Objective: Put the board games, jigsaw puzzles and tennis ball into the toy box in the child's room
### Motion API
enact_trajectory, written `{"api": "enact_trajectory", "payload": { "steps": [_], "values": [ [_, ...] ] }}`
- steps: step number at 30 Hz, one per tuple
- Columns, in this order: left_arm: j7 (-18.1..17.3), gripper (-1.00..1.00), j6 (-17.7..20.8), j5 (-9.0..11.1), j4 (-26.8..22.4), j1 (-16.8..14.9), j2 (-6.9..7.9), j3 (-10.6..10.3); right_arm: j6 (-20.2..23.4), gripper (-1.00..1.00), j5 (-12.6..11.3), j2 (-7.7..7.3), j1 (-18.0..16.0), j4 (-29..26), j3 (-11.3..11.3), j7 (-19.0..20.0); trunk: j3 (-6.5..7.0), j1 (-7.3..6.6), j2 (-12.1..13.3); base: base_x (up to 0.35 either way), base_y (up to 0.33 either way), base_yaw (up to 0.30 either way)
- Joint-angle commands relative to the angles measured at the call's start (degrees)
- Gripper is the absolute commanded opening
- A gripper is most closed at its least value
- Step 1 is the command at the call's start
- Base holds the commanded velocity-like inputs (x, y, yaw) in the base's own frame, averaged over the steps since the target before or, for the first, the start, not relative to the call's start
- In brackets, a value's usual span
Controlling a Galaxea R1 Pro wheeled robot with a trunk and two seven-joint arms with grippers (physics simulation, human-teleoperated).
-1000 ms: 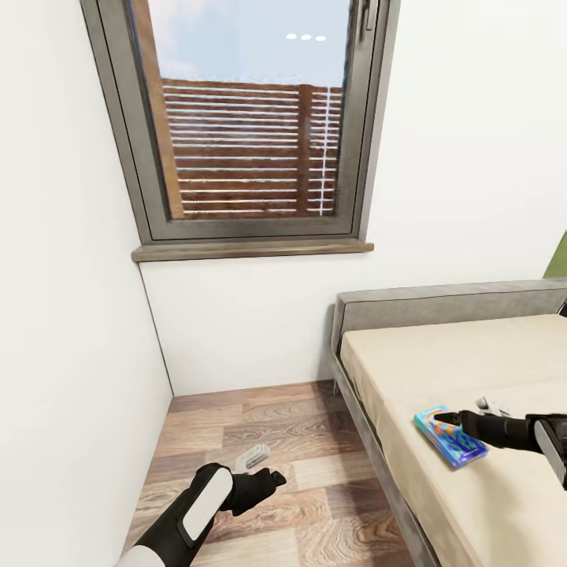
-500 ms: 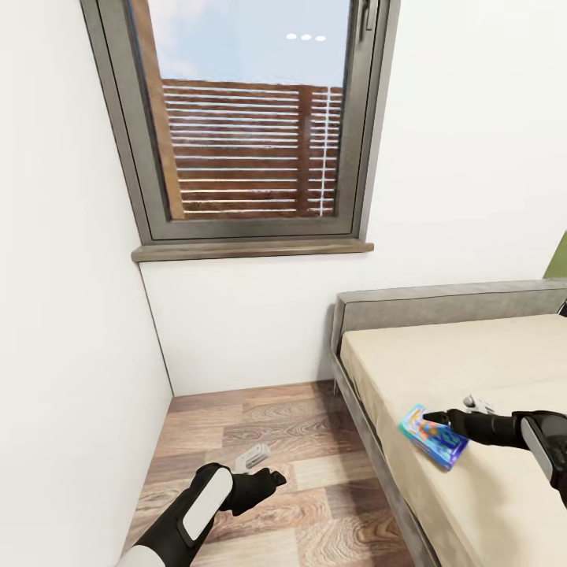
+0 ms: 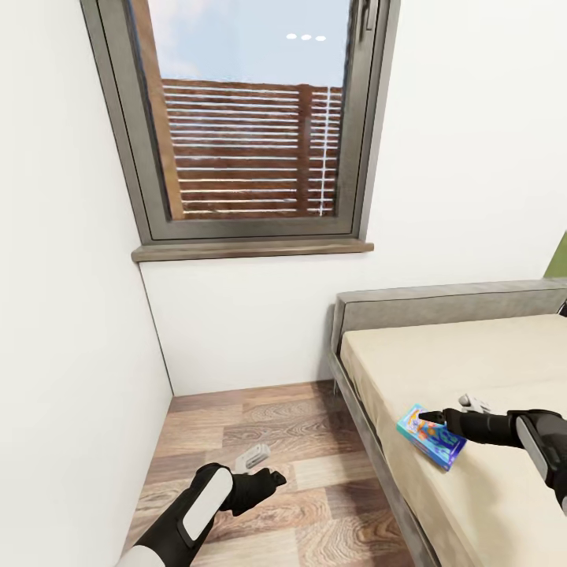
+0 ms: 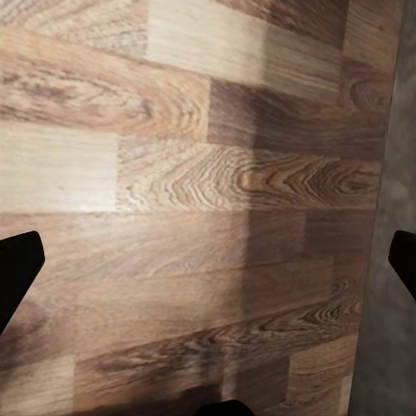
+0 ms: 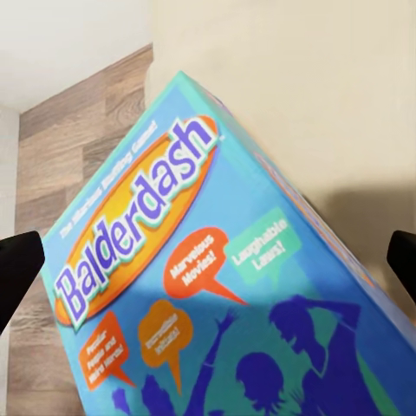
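A blue board game (image 3: 431,435) marked "Balderdash" (image 5: 173,260) sits tilted at the near edge of the bed (image 3: 472,354), one corner out over the bed's side. My right gripper (image 3: 446,409) reaches in from the right and is wide open over it. Down at the lower left, my left gripper (image 3: 266,466) hangs open over the wood floor (image 4: 208,173) with nothing between its fingers. The toy box, table, jigsaw puzzles and tennis ball are out of view.
The bed's grey frame and headboard (image 3: 441,303) stand against the white wall under a window (image 3: 244,126). A white side wall (image 3: 71,354) closes the left. Between that wall and the bed runs a strip of plank floor (image 3: 268,425).
My right gripper has drawn back to the left with the blue board game, which has tipped up and slid toward the bed's edge. The left arm has stayed still.
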Motion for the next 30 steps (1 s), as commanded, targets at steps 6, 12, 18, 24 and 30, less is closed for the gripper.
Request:
{"api": "enact_trajectory", "payload": {
  "steps": [6, 12, 18, 24, 30],
  "values": [
    [0.54, 1.0, 0.07, 0.61, -0.07, -0.04, 0.02, -0.13, 0.62, 1.0, -0.33, 0.02, 0.0, 0.0, 0.13, -0.11, -0.06, -0.01, -0.02, 0.0, 0.0, 0.0],
    [0.54, 1.0, 0.07, 0.55, 0.06, -0.05, 0.02, -0.13, 0.57, 1.0, -0.33, 0.14, 0.0, 0.0, 0.34, -0.1, -0.06, -0.01, -0.02, 0.0, 0.0, 0.0],
    [0.54, 1.0, 0.07, 0.52, 0.09, -0.05, 0.02, -0.13, 0.51, 1.0, -0.33, 0.35, 0.0, 0.0, 1.65, -0.09, -0.06, -0.01, -0.02, 0.0, 0.0, 0.0],
    [0.54, 1.0, 0.07, 0.52, 0.14, -0.03, 0.02, -0.13, 0.46, 1.0, -0.33, 0.42, 0.0, -0.07, 2.35, -0.09, -0.06, -0.01, -0.02, 0.0, 0.0, 0.0],
    [0.54, 1.0, 0.07, 0.52, 0.27, -0.06, 0.02, -0.13, 0.45, 1.0, -0.33, 0.4, 0.0, -0.1, 2.49, -0.09, -0.06, -0.01, -0.02, 0.0, 0.0, 0.0]
  ]
}}
